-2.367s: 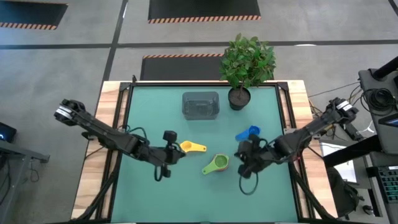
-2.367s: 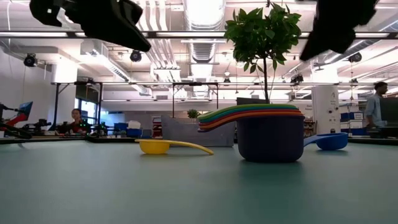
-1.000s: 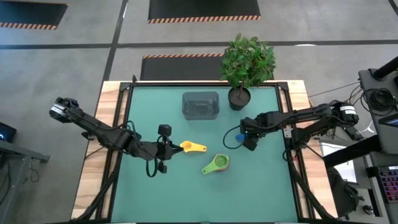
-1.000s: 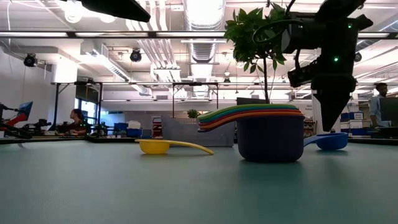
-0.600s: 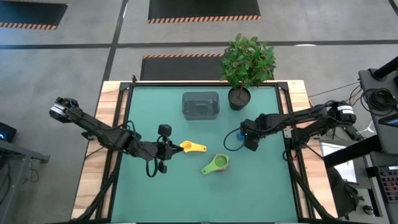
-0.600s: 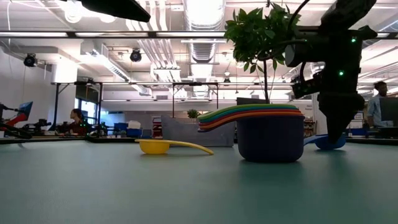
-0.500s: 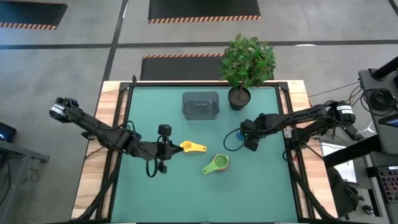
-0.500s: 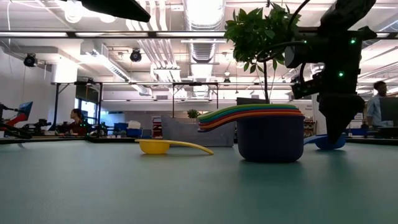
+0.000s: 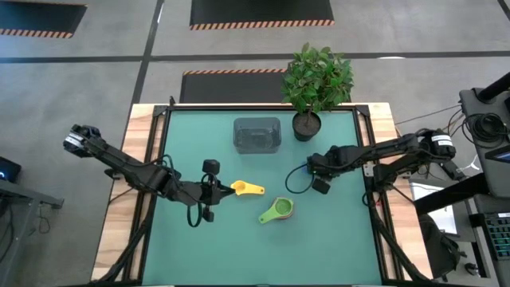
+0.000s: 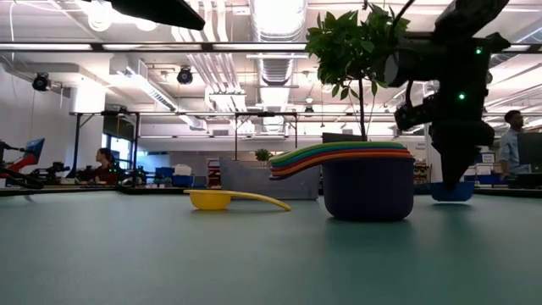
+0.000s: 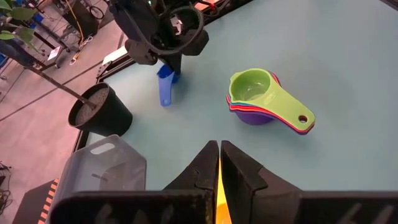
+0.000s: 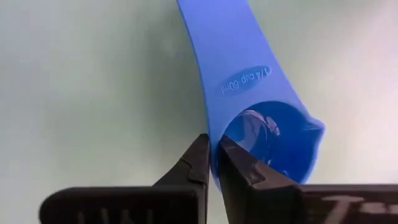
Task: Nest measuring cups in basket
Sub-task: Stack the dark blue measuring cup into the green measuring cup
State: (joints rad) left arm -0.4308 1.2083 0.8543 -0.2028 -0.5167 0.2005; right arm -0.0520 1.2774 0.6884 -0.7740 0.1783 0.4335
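Now the right gripper (image 12: 211,155) had its jaws pinched tight on the rim of the blue measuring cup (image 12: 261,118). In the left wrist view that cup (image 11: 165,87) sat upright on the desk, with its handle sticking out over the green top. In the high view the right gripper (image 9: 319,177) was near the right side of the desk, just below the plant pot (image 9: 306,125).

The left gripper (image 11: 219,163) had its jaws shut too, with something yellow showing between them. In the high view it (image 9: 217,190) was right at the bowl end of the yellow measuring cup (image 9: 245,189), which lay flat on the desk.

A stack of measuring cups (image 9: 277,211) sat between the two arms, with the green one on top. In the low view the stack (image 10: 366,176) showed a dark blue cup at the bottom and bright handles fanned out above.

The grey basket (image 9: 256,134) sat at the far side of the desk (image 9: 239,247), beside the leafy plant (image 9: 319,76). No cups showed in it.

The desk had a green top with wooden edges. Behind it was a big room with ceiling lights. A person (image 10: 105,163) sat far off on one side, and another person (image 10: 511,146) stood on the other.
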